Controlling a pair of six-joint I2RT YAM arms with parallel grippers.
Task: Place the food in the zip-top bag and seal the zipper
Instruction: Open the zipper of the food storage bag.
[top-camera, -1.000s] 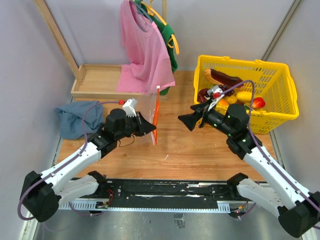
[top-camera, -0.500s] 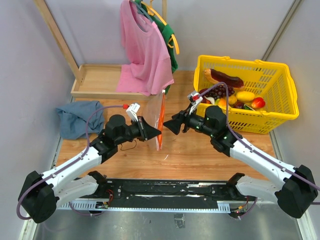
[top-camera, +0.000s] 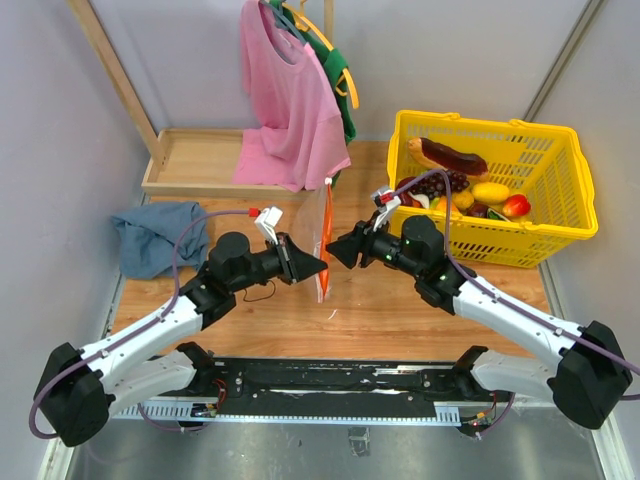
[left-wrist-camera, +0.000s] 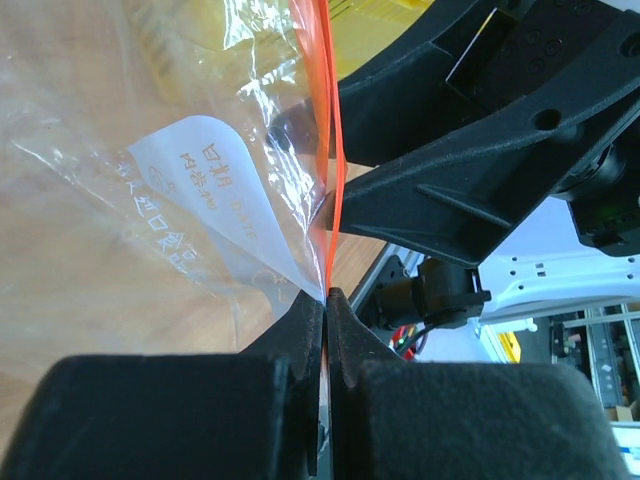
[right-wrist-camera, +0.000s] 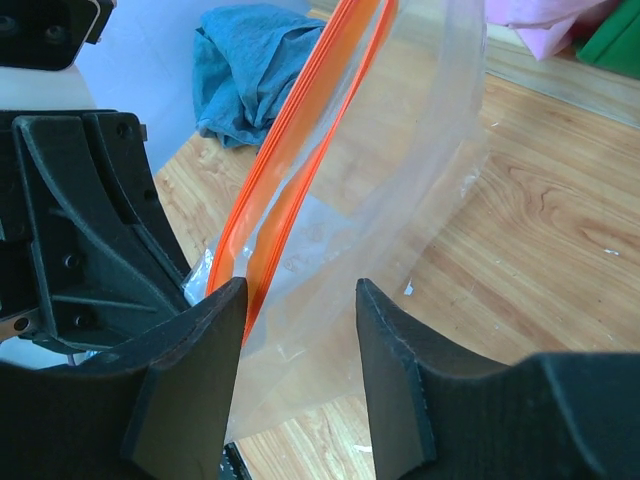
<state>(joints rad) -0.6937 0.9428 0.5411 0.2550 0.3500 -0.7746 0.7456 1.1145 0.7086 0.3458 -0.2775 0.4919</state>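
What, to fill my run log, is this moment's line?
left end effector: shut on zip-top bag | right end effector: open, bag just beyond jaws | food: in basket

We note left arm (top-camera: 150, 330) stretched forward-right, low; left gripper (top-camera: 318, 266) pinched tight on bag (top-camera: 314, 225) edge. Right arm (top-camera: 500, 305) reaches left toward it; right gripper (top-camera: 332, 250) nearly tip to tip with left, jaws parted, beside same edge, contact unclear.

Before my right claw (right-wrist-camera: 300, 292) the zip-top bag (right-wrist-camera: 400, 190) is clear, glossy plastic, thin and wrinkled. Its zipper (right-wrist-camera: 286, 170) is smooth orange-red plastic. My fingers (right-wrist-camera: 400, 380) are matt black plastic, slightly grainy. Under the claw the table (right-wrist-camera: 540, 220) is smooth light wood. Beyond lies a soft blue cloth (right-wrist-camera: 250, 70).
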